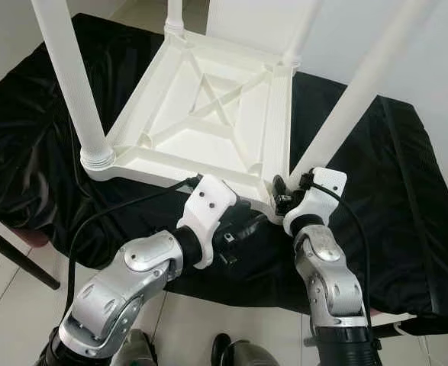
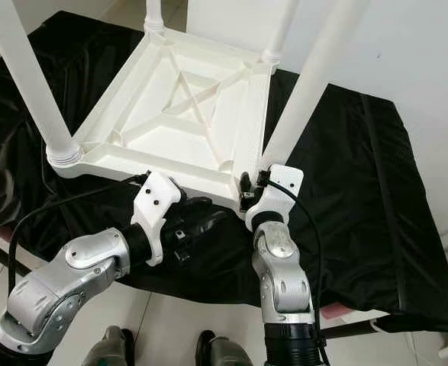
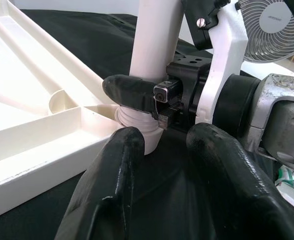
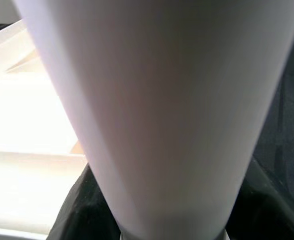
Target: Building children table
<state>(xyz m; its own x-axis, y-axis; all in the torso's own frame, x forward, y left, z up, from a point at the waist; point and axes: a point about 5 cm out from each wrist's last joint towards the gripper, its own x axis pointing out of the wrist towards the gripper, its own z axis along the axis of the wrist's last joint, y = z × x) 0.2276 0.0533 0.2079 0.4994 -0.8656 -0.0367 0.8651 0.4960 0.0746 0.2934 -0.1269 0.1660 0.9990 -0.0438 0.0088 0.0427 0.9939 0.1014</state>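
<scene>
A white plastic children's table (image 1: 170,171) lies upside down on a black cloth (image 1: 407,198), its legs pointing up. My right gripper (image 1: 285,194) is at the near right corner, shut around the base of the near right leg (image 1: 353,99) where it meets its socket. In the left wrist view, one right fingertip (image 3: 131,92) wraps the leg (image 3: 154,45) just above the threaded collar. My left gripper (image 1: 239,229) hovers open below the table's near edge, pointing at that same corner. Its two fingers (image 3: 106,190) are apart with nothing between them.
The near left leg (image 1: 71,76) and two far legs stand upright in their sockets. The cloth-covered surface ends just in front of my arms, with tiled floor (image 1: 10,297) below. A fan (image 3: 272,22) stands behind on the right side.
</scene>
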